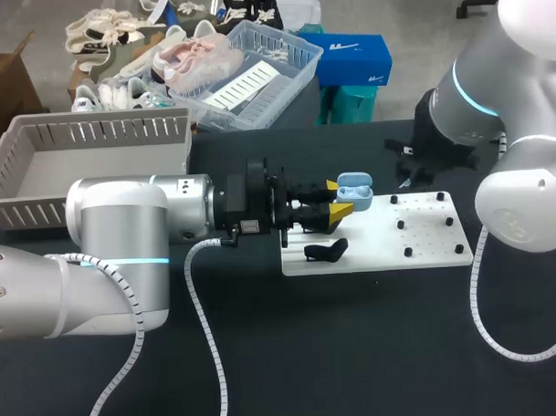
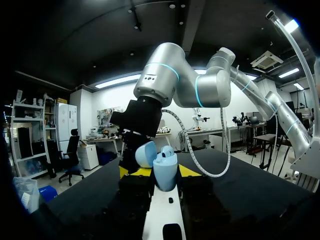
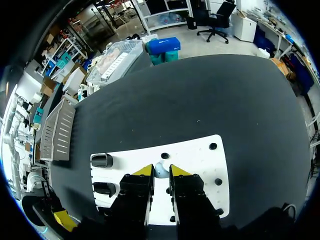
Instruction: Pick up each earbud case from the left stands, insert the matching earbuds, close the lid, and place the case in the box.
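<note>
Left hand (image 1: 335, 204) is gripping the light-blue plastic earbud case (image 1: 355, 191), lid open and upright, over the white pegboard (image 1: 430, 235) at mid-counter. Right hand (image 3: 160, 171) is holding a small pale-blue earbud (image 3: 160, 168) above the board. The case is held up toward the counter's left edge from the right hand. No writing legible on the case.

Pale-blue case (image 1: 354, 189), lid open, held in left hand (image 1: 338, 198), earbud (image 2: 167, 150) prob. inside; 2nd earbud (image 3: 160, 172) in right hand (image 3: 161, 170).
</note>
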You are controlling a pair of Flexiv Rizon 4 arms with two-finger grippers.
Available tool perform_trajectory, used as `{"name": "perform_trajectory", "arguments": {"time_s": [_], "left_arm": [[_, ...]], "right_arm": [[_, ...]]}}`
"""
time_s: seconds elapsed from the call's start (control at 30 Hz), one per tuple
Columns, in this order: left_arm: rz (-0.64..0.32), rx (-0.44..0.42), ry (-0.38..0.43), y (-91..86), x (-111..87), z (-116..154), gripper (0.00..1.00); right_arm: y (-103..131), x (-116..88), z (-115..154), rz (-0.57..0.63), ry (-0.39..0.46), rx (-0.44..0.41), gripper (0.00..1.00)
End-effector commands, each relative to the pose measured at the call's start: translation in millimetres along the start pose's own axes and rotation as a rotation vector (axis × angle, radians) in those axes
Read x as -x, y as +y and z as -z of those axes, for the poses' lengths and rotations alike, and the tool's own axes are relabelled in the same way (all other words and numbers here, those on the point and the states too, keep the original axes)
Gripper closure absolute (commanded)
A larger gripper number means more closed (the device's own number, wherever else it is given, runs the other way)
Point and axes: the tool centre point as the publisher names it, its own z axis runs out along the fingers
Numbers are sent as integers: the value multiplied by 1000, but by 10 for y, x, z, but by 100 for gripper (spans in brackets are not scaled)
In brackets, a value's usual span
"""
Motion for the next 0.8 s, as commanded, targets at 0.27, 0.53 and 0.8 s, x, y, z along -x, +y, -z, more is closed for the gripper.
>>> {"name": "perform_trajectory", "arguments": {"time_s": [0.27,0.53,0.8], "left_arm": [[0,0,0,8,-6,-7,100],[0,0,0,8,-6,-7,100],[0,0,0,8,-6,-7,100]], "right_arm": [[7,-313,850,14,-157,-68,100],[280,-510,1346,112,-220,-99,100],[550,-638,1655,219,-247,-127,100]]}}
